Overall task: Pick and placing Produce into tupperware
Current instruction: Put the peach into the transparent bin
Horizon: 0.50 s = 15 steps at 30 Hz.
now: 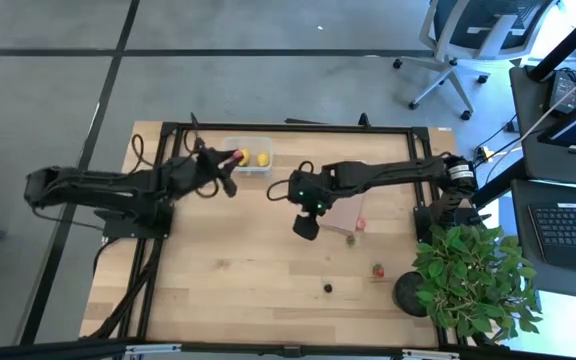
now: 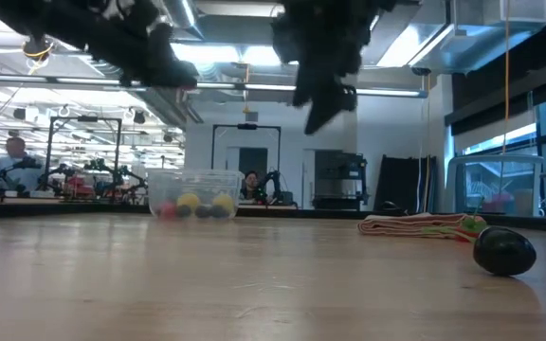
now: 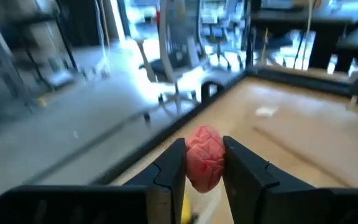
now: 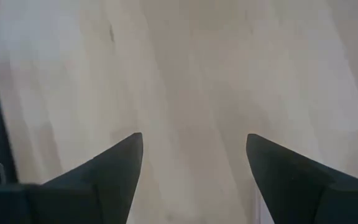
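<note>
Here the left gripper (image 3: 204,163) is closed on a red berry (image 3: 204,158), which sits pinched between its two dark fingers (image 3: 171,168). In the high view this gripper (image 1: 236,157) is at the left edge of the tub (image 1: 249,168), and the red berry (image 1: 240,154) shows at its tip, over the tub's rim. The tub stands near the far edge of the table (image 1: 228,270), a little left of the middle. Inside it lie two yellow pieces (image 1: 263,158). From the low view the tub (image 2: 195,194) is clear, and through its wall I can see yellow, red and dark pieces on its bottom.

The right gripper (image 4: 194,162) has its fingers spread wide, with only bare wood between them. In the high view it (image 1: 306,226) hangs above the middle of the table, just left of a flat tan board (image 1: 336,216).

More fruit is still on the table. A red piece (image 1: 360,224) lies at the right edge of the board, and a small greenish piece (image 1: 351,239) is just in front of it. Another red piece (image 1: 377,269) lies farther to the near side, close to the plant (image 1: 473,275). A dark berry (image 1: 328,288) rests alone near the front; in the low view it (image 2: 504,251) is at the right, close to the camera.
</note>
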Available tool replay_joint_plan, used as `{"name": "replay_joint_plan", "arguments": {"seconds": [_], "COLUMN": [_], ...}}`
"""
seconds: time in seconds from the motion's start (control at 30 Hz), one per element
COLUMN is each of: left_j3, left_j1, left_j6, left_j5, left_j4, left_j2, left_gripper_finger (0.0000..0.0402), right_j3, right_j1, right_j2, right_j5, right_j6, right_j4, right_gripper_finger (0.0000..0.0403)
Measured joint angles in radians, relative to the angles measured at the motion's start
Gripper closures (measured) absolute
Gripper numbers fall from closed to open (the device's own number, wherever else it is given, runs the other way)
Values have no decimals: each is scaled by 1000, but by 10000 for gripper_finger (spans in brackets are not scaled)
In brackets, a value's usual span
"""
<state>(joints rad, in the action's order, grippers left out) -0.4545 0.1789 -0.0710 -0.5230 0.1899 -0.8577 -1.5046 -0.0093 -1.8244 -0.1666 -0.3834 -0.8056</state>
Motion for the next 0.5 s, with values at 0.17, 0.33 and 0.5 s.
{"name": "replay_joint_plan", "arguments": {"seconds": [0.17, 0.33, 0.5], "left_j3": [1, 1, 1], "left_j1": [143, 252, 342], "left_j6": [-55, -83, -85], "left_j5": [175, 272, 319], "left_j4": [-66, -68, -67], "left_j2": [-44, -124, -214], "left_gripper_finger": [307, 296, 293], "right_j3": [77, 117, 121], "right_j1": [-1, -2, -2], "right_j2": [0, 1, 1], "right_j5": [17, 19, 19], "right_j6": [-1, -1, -1], "right_j4": [25, 60, 83], "right_gripper_finger": [115, 115, 115]}}
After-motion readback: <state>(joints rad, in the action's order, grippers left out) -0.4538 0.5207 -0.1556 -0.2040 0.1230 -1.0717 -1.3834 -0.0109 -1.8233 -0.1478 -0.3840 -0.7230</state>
